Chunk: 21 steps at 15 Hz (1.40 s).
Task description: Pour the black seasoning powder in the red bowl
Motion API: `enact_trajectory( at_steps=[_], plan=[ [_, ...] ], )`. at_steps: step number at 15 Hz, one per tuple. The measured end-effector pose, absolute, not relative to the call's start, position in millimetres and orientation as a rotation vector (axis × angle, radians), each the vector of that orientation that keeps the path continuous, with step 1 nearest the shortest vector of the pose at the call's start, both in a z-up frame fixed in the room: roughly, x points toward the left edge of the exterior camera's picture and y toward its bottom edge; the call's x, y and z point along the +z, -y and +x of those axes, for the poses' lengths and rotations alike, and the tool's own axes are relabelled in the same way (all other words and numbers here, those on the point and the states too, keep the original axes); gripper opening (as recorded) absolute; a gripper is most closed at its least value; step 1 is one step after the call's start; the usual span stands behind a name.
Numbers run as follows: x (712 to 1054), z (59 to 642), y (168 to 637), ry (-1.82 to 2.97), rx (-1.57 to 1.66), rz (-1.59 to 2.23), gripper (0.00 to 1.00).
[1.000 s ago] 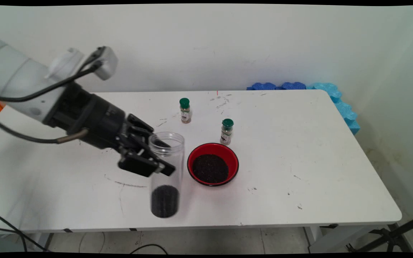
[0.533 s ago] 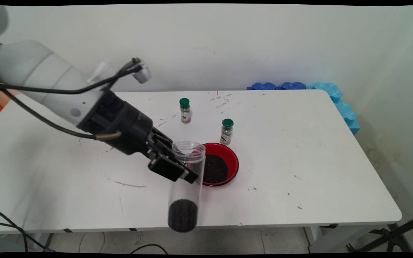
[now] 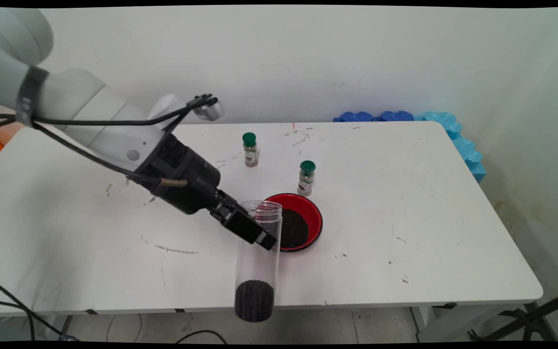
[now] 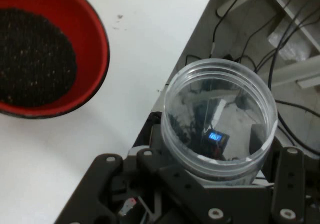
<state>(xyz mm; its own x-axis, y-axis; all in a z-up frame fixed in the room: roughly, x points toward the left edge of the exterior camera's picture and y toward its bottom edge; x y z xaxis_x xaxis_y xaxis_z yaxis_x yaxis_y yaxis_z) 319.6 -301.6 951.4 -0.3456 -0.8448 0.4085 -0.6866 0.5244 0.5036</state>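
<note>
Desk (image 3: 405, 203), white and scuffed, carries everything; blue foam pieces (image 3: 458, 135) sit off its far right corner against the wall.

Tool (image 3: 250, 231) reaches in from the left, closed round the upper part of a tall clear plastic jar (image 3: 257, 261). Jar is lidless, mouth up, held upright and clear of the desk surface; its base hangs out past the near edge in the main view. A shallow layer of dark granules (image 3: 255, 299) lies at the bottom. Upright hold looks sensible to me: with no lid, a steep tilt would let the contents run.

Red bowl (image 3: 308, 218), black-rimmed, stands just beside and behind the jar, partly hidden by it, with a bed of the same dark granular stuff. Hand view shows the jar mouth (image 4: 219, 112) apart from the bowl (image 4: 95, 44), not over it.

Two small green-capped spice bottles stand farther back: one (image 3: 306, 178) just behind the bowl, another (image 3: 250, 149) nearer the wall. Both upright, capped, well apart from the tool.
</note>
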Motion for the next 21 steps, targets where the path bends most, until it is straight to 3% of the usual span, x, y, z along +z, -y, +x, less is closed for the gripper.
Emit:
enact_trajectory(
  at_steps=[21],
  plan=[
    [919, 333, 337, 1.564, -0.638, 1.93, 0.0]
  ],
)
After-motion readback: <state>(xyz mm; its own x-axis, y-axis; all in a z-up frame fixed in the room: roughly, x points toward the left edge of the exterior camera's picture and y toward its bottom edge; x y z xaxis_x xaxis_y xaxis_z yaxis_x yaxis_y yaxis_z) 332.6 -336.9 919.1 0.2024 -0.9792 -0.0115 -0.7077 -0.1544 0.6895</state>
